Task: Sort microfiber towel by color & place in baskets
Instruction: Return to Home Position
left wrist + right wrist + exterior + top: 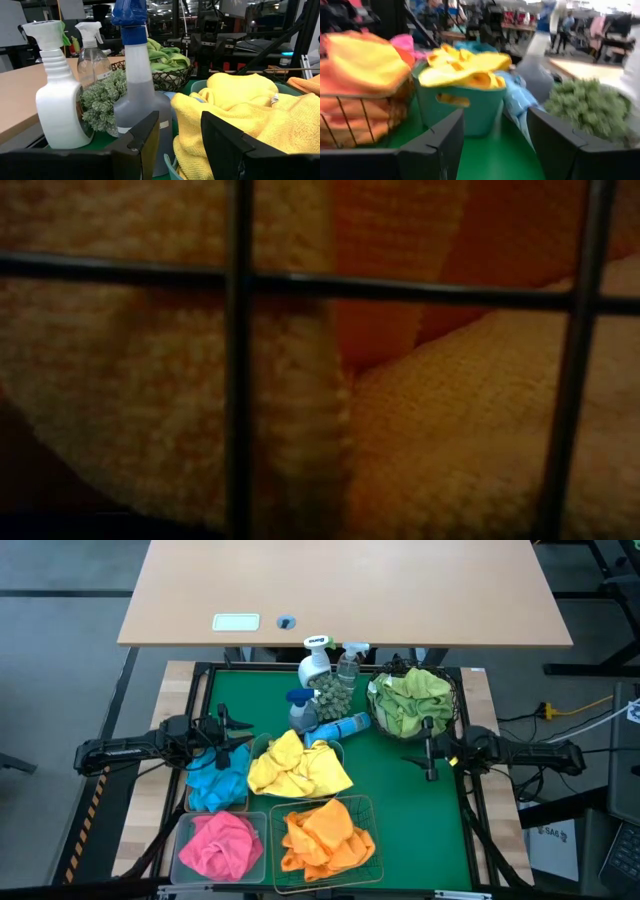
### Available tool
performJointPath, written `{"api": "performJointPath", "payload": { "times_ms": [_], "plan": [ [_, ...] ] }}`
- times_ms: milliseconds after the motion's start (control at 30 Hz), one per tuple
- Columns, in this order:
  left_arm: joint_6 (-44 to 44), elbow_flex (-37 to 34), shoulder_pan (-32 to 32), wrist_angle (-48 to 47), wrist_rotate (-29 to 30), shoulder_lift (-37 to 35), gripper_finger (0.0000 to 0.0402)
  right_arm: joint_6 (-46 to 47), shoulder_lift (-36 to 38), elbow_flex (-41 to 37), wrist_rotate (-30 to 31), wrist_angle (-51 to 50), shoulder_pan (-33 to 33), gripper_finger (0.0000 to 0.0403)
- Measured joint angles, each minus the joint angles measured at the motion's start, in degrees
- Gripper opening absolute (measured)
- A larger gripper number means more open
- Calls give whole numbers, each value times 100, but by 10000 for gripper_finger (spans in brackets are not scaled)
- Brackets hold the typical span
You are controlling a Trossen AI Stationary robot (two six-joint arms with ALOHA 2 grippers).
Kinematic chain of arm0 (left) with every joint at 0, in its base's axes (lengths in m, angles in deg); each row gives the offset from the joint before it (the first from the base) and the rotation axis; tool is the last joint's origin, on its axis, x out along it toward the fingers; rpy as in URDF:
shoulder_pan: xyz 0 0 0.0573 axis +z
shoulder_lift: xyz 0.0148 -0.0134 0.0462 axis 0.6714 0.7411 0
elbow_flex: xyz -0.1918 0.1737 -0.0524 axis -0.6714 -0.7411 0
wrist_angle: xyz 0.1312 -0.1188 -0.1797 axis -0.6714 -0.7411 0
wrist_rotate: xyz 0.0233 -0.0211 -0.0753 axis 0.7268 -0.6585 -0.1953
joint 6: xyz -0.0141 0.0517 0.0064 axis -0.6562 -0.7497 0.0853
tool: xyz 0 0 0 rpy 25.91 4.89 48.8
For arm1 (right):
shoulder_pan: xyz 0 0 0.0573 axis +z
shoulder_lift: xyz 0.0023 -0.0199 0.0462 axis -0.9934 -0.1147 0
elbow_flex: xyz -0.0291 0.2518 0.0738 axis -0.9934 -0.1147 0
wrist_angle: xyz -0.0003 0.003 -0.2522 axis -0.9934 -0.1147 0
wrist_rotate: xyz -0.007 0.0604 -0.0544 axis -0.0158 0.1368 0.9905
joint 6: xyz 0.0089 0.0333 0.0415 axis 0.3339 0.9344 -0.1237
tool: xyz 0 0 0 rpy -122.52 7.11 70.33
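1. the left gripper (pixel 180 126) hung low over the left edge of the green table top (pixel 400 810). its fingers were spread with nothing between them, and its arm reached in level from that side.
2. the right gripper (pixel 495 125) hung by the right edge, just beside the round black wire basket (pixel 170 80). its fingers were also spread and empty.
3. i saw that round black wire basket in the far right corner, filled with green towels (pixel 405 700).
4. the teal tub (pixel 470 112) stood in the middle of the table top. yellow towels (pixel 298 768) were heaped in it and spilled over its rim.
5. the rectangular wire basket (pixel 238 380) sat against the near edge, right of the middle, holding orange towels (pixel 322 832). in the low view its dark bars crossed the picture with orange cloth close behind them.
6. the clear bin (pixel 262 830) sat toward the near left corner, just beside the wire basket, with pink towels (pixel 218 843) inside.
7. blue towels (pixel 215 780) lay piled by the left edge, between the clear bin and the left gripper. i could not tell what they lay in.
8. near the middle of the far edge stood a white spray bottle (pixel 57 110), a clear spray bottle (pixel 92 62), a succulent plant (pixel 102 100) and a grey bottle (pixel 140 100) with a blue head. a blue bottle (pixel 343 726) lay on its side between the tub and the round basket.
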Motion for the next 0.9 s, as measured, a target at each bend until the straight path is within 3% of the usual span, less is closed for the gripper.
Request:
{"api": "performJointPath", "payload": {
  "times_ms": [233,667,900],
  "plan": [
    [2,0,0,0,0,0,140,181,-94,2,499,-258,-2,214],
    [1,0,0,0,0,0,140,195,-82,2,489,-269,2,214],
    [0,0,0,0,0,0,140,195,535,2,491,-270,-2,214]
  ]
}}
